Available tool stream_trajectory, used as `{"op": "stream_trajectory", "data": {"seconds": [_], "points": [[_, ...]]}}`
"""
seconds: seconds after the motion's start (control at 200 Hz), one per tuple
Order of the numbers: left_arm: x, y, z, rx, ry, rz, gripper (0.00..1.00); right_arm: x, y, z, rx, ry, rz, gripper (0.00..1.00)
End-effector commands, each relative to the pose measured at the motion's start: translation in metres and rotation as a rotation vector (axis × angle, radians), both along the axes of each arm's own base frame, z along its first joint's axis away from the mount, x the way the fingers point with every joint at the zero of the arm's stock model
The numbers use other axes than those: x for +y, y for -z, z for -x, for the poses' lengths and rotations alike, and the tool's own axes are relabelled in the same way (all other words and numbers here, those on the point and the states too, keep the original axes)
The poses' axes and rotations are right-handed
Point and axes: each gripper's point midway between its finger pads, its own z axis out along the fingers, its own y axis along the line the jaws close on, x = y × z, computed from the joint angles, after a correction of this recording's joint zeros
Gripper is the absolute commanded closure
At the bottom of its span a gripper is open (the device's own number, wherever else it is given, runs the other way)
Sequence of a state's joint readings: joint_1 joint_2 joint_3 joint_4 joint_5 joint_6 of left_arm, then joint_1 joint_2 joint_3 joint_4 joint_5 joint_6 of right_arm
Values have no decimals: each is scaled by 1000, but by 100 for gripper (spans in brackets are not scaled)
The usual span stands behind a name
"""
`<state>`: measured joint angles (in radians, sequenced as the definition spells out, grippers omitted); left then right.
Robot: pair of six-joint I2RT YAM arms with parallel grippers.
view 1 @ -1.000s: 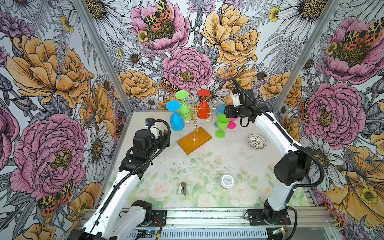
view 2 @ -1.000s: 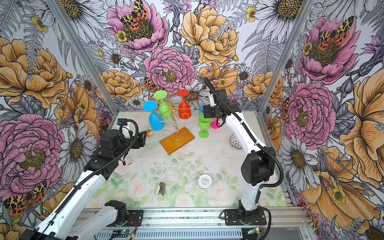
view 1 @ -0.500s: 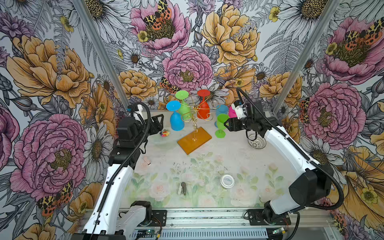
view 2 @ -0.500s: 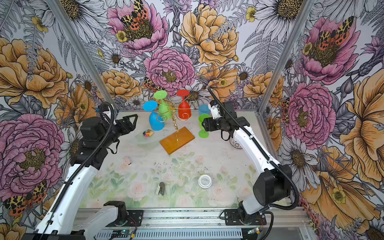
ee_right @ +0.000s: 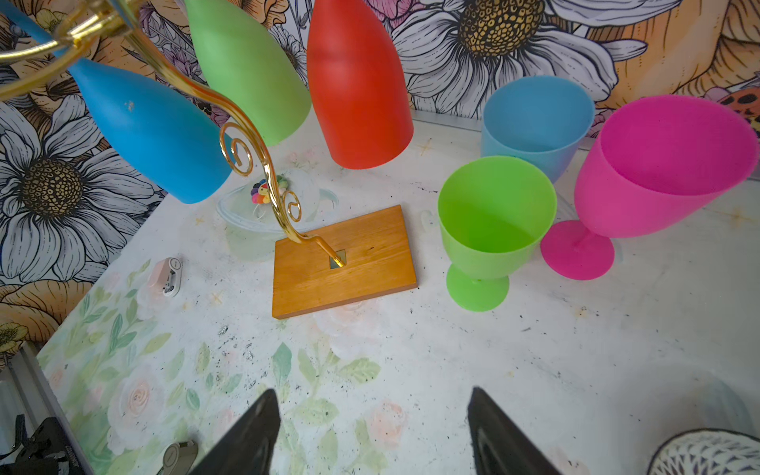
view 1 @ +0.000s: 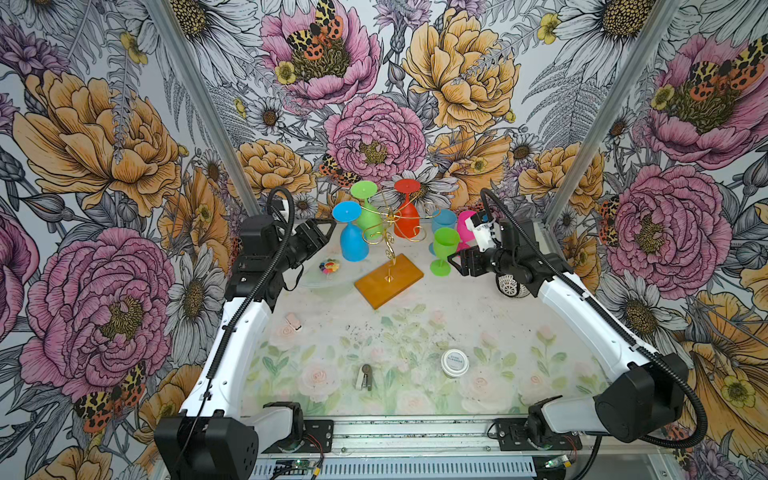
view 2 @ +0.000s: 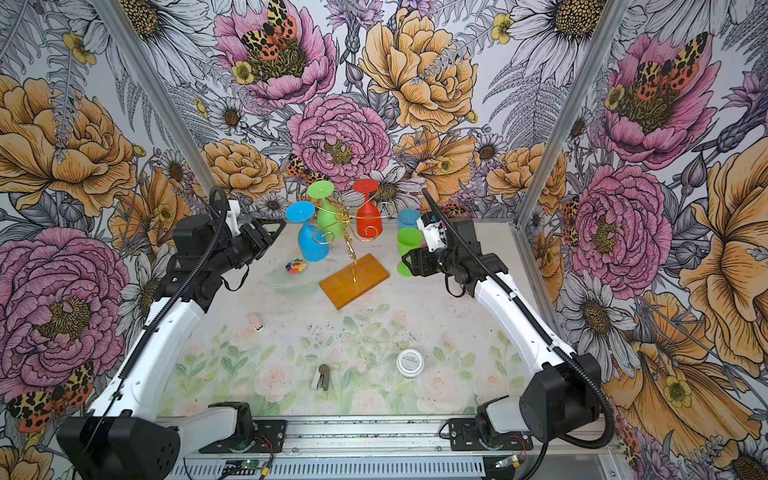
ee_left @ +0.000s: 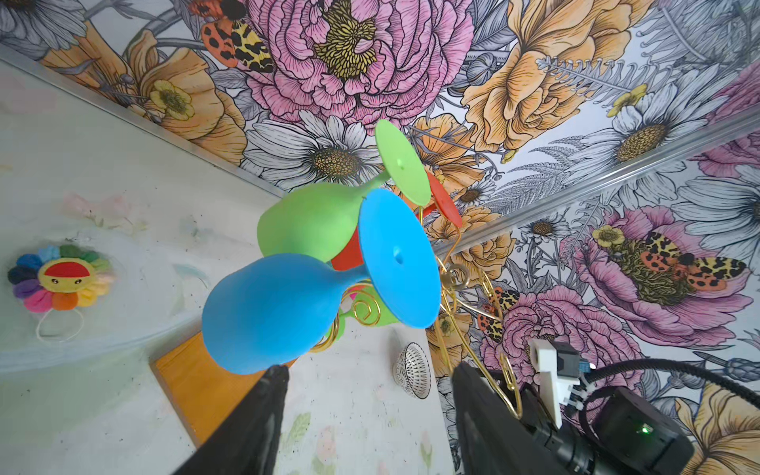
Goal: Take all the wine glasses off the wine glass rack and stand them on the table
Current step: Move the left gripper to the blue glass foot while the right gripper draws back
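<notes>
While the blue wine glass (ee_left: 267,312) hung upside down on the wine glass rack (view 1: 388,286) at the back of the worktop (view 1: 415,328), left pincer (ee_left: 370,370) and right pincer (ee_right: 374,397) both gaped wide, empty.

No legible text; print on white tin lid (view 1: 454,362) unreadable.

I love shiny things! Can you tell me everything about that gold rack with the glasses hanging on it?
The rack is thin shiny gold wire: one wavy stem with curly arms on top, fixed into a flat orange-brown wooden base. It stands upright on the table near the back wall. Three glasses hang upside down from its arms: blue, green and red. Neither the left gripper nor the right gripper touches it.
</notes>
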<state>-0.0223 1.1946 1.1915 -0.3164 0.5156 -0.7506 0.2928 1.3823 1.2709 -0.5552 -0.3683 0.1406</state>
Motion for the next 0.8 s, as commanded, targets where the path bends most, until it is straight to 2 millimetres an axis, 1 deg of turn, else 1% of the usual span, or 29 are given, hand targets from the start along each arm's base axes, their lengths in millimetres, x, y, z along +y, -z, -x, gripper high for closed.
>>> {"op": "stream_trajectory", "data": {"seconds": [0.0, 0.16, 0.26, 0.38, 0.575, 0.696, 0.796], "points": [[-5, -23, -4, -38, 28, 87, 36, -2, -18, 2, -57, 5, -40, 28], [-5, -19, -14, -14, 32, 150, 41, -2, -20, 6, -61, 10, -54, 28], [-8, -19, -18, -14, 45, 168, 42, -4, -21, 8, -72, 15, -45, 28], [-6, -17, -22, -2, 36, 172, 44, -7, -22, 10, -80, 22, -40, 28], [-7, -13, -29, 19, 41, 187, 52, -8, -21, 12, -82, 27, -37, 28], [-7, -16, -32, 12, 41, 200, 56, -9, -21, 13, -83, 26, -36, 28], [-7, -16, -35, 10, 39, 204, 56, -9, -21, 13, -86, 28, -34, 28]]}}
